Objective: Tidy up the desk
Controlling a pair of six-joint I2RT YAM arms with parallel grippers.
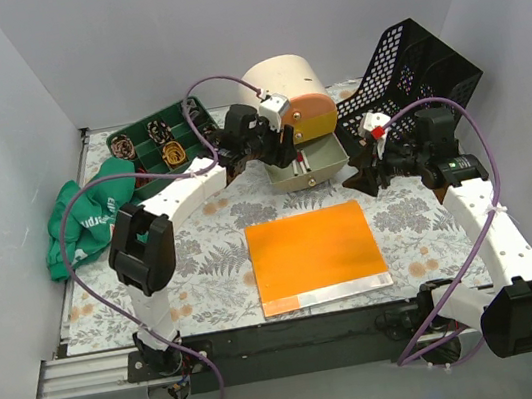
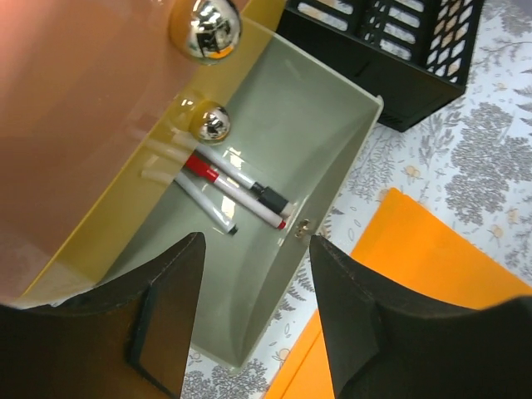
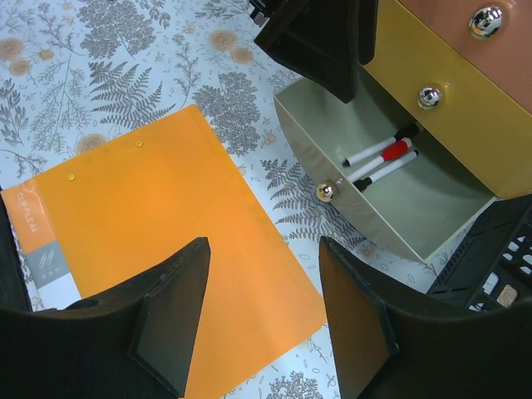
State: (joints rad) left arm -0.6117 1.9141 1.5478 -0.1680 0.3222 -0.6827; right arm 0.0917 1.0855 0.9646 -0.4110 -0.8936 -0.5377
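The fern-printed desk [image 1: 205, 260] fills the middle of the top view, enclosed by grey walls. At its upper centre the left claw [image 2: 258, 249] hangs over an open grey drawer [image 2: 316, 125] that holds three markers [image 2: 237, 189]. Its fingers are parted with nothing between them. The right claw [image 3: 264, 249], just right of the drawer, is also spread and empty. An orange folder [image 1: 315, 252] lies at lower centre and a black mesh basket [image 1: 417, 64] at upper right.
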